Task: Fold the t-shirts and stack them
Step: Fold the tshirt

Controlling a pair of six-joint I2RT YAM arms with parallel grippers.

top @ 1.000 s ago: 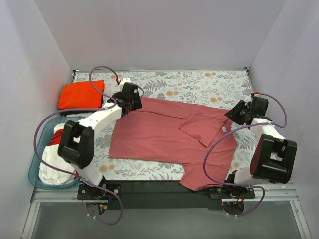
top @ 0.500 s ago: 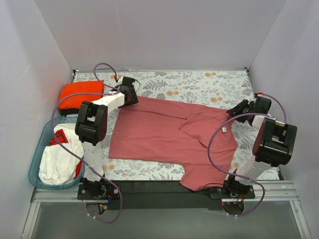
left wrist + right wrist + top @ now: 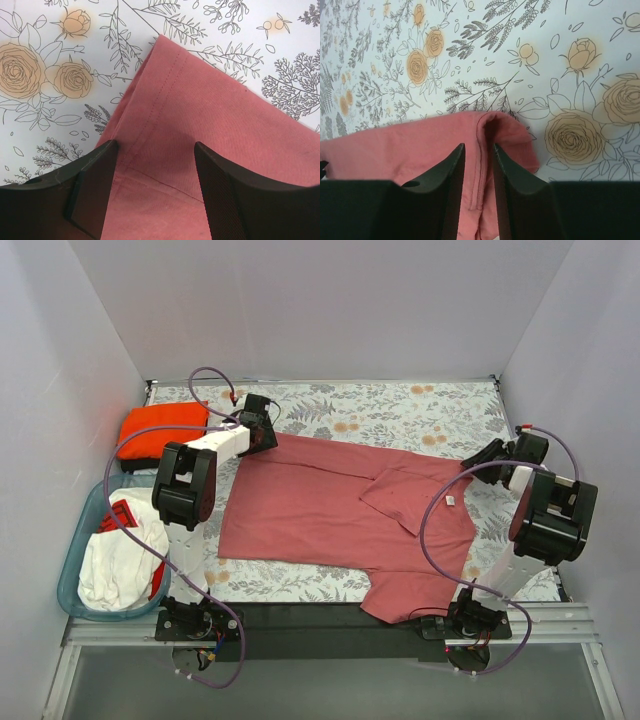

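Both elbows have swung back, we note. Top: rose-red shirt (image 3: pixel 320 515) mid-frame, left gripper (image 3: pixel 262 426) at its upper-left corner, right gripper (image 3: pixel 487 453) at its right edge, fingertips indistinct. Left wrist: jaws apart over cloth. Right wrist: jaws closing on a hem fold.

Floral-print table cover (image 3: pixel 400 405); pale blue tub (image 3: pixel 72 552) at its left edge.

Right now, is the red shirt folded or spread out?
Mostly spread out. The red shirt lies flat across the table, with just one flap turned over on top near its right end.
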